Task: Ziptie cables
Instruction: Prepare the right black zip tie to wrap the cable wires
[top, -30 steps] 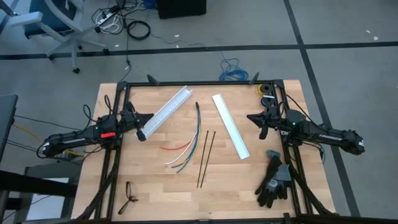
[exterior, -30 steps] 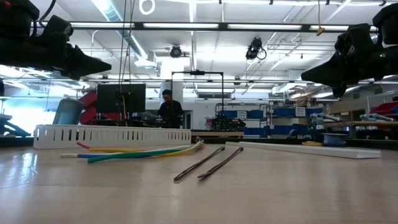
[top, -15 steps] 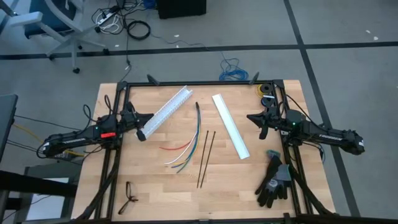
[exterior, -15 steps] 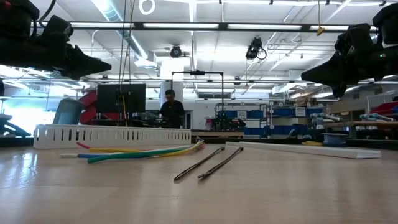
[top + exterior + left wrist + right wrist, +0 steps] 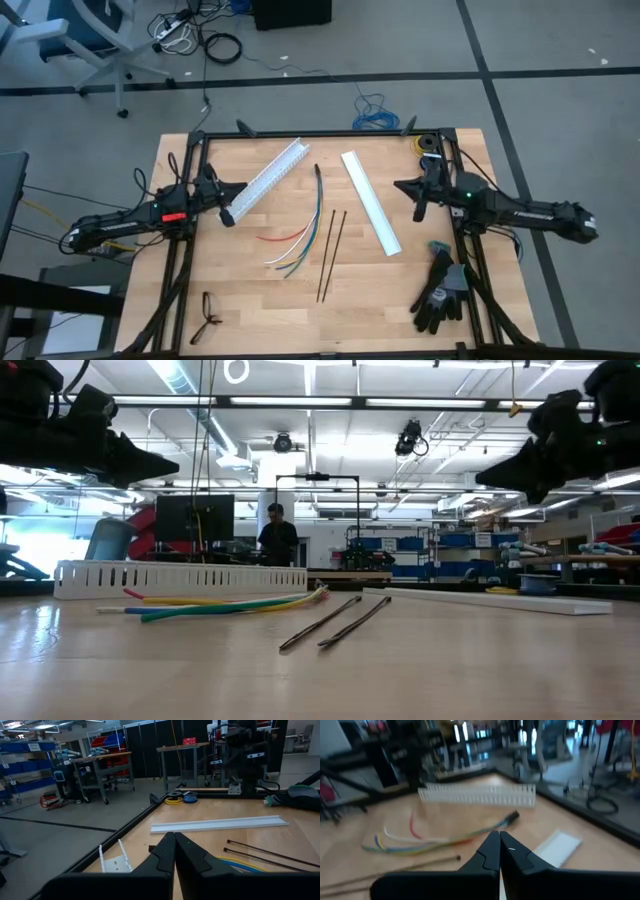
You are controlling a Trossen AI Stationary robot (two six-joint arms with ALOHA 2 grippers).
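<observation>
Lying loose on the pale wooden worktop (image 5: 250, 300), the bundle of thin red, green, blue, yellow and white cables (image 5: 300, 240) joined by a dark sheath at one end rests untouched, its coloured ends fanned apart; just beside it, on the side toward the right arm, lie two straight thin black strips (image 5: 332, 252), side by side. Beyond the sheath end of the cables sits a long white slotted plastic channel (image 5: 265, 180); a second, plain white channel (image 5: 371, 202) lies past the strips. The left hand (image 5: 232, 198) hangs in the air near the slotted channel, fingers closed on nothing; the right hand (image 5: 410, 192) hovers past the plain channel from the cables, likewise closed and empty. A pair of black work gloves (image 5: 440, 290) rests near the right arm.

Judging from this, nothing has been gathered yet. The splayed wire ends could slip out of a pinch; a closed hand coming down would only shove the cables or scatter the strips; thin flat strips may resist being lifted off the wood.
</observation>
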